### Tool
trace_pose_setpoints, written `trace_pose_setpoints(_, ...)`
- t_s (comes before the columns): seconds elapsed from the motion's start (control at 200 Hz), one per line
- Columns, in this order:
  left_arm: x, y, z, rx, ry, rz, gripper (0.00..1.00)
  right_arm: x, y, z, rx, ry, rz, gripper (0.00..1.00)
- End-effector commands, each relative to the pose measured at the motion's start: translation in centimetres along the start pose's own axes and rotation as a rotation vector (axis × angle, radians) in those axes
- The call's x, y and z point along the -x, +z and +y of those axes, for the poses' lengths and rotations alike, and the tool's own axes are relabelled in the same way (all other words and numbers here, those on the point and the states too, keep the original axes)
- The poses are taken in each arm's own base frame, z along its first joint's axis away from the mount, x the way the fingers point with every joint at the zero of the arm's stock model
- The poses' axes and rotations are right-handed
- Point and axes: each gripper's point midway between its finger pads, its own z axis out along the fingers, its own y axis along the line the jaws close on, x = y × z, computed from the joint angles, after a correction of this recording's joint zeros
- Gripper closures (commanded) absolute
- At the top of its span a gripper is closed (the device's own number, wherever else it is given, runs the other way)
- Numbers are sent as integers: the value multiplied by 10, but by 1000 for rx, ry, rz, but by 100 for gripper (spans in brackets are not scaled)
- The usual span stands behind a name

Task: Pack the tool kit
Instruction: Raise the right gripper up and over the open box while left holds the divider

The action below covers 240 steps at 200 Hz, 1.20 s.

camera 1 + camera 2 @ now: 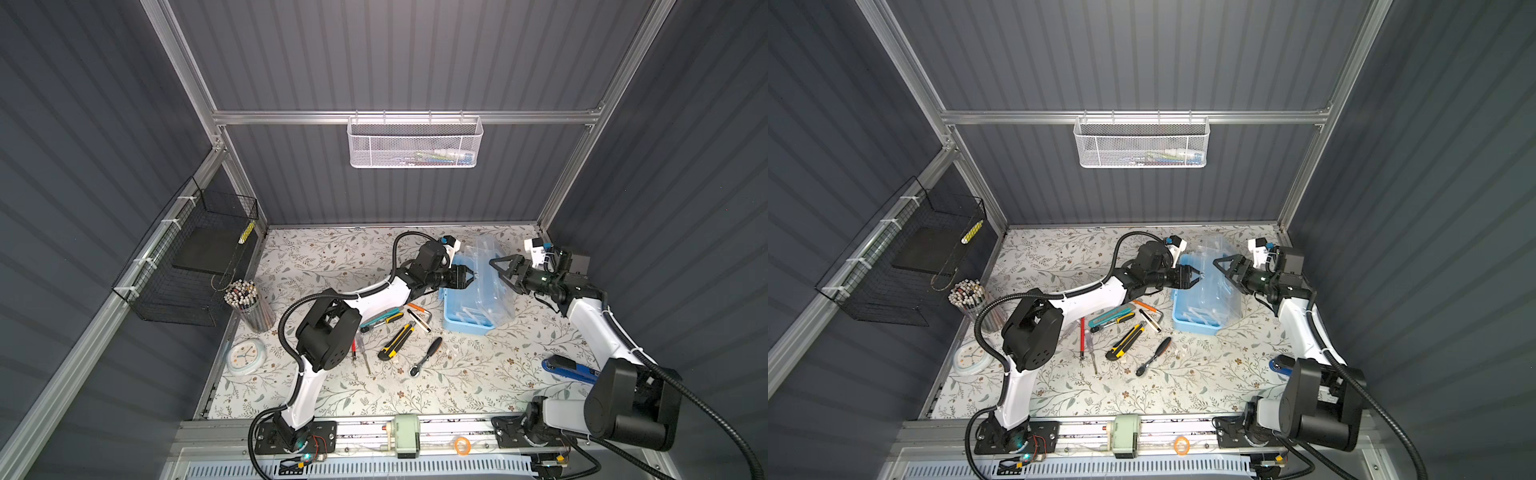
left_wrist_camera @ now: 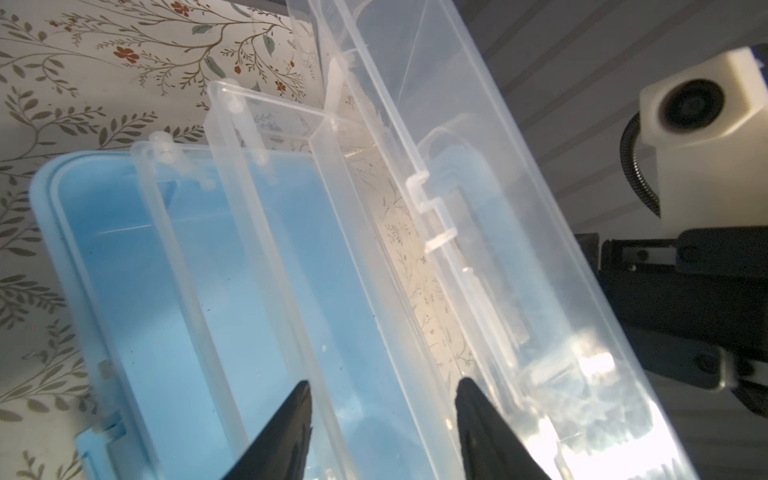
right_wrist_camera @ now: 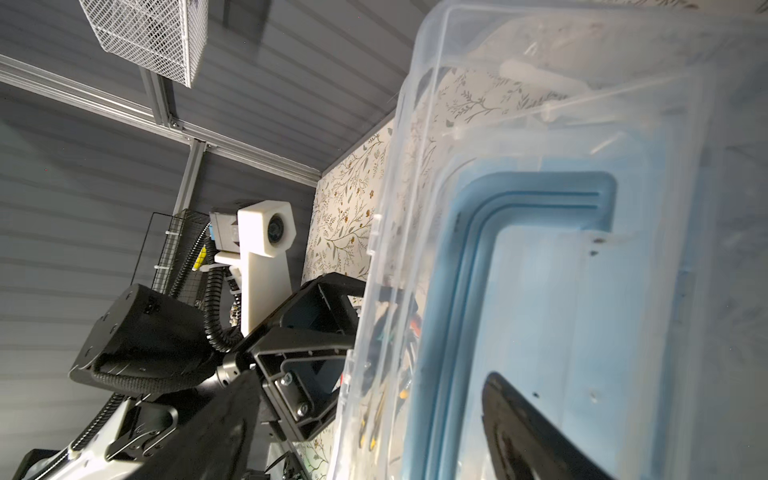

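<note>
Barely started: our light-blue box [image 1: 465, 323] sits right of centre, clear lid [image 1: 492, 259] raised, left tool [image 1: 471, 277] straddling the clear tray [image 2: 328, 199] (grip unclear), right tool [image 1: 498, 273] wide, hand tools [image 1: 397, 341] unpacked on the table [image 1: 332, 257].

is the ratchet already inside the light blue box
No, the ratchet lies out on the floral table in a top view, clear of the light-blue box.

- Dark grey ribbed walls [image 1: 415, 62] on three sides.
- Silver rail [image 1: 270, 117] across the back wall, white mesh basket [image 1: 415, 143] hanging from it.
- Floral tabletop [image 1: 478, 374].
</note>
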Motion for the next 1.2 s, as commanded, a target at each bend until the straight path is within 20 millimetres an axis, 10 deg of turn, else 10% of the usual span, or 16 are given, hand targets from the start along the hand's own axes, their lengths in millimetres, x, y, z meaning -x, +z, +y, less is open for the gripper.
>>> trace_pose_setpoints(0.0, 18, -11, -32, -84, 30, -42, 43, 3, -7, 1, -75, -50, -13, 12)
trace_pose_setpoints(0.505, 12, -7, -25, -73, 24, -30, 42, 9, -21, -25, -384, -156, 4, 1)
trace_pose_setpoints(1.196, 8, -5, -21, -65, 18, -20, 40, 33, -2, 3, -724, -462, 94, 1)
